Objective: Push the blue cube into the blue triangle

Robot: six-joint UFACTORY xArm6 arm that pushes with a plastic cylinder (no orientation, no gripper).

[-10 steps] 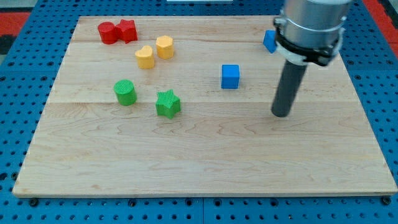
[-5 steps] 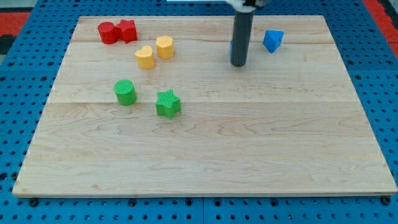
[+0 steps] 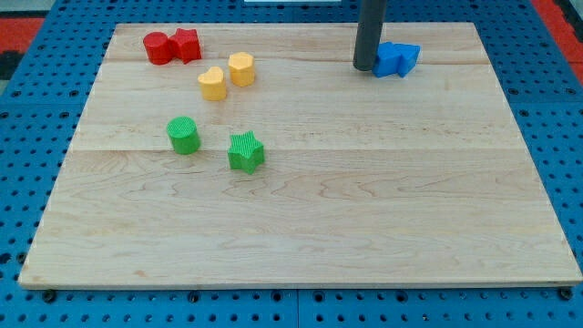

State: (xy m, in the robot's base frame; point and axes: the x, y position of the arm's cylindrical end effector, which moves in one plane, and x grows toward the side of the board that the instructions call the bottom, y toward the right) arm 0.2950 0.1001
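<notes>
The blue cube (image 3: 389,60) sits near the board's top right, pressed against the blue triangle (image 3: 408,56) on its right. My tip (image 3: 364,67) stands upright and touches the cube's left side. The rod's upper part runs out of the view's top.
Two red blocks (image 3: 171,46) sit at the top left. Two yellow blocks (image 3: 227,76) lie below them. A green cylinder (image 3: 183,135) and a green star (image 3: 246,151) sit left of centre. The wooden board (image 3: 301,228) lies on a blue pegboard.
My tip swept from the right side up to the cube and pushed it up and to the right until it met the blue triangle.
</notes>
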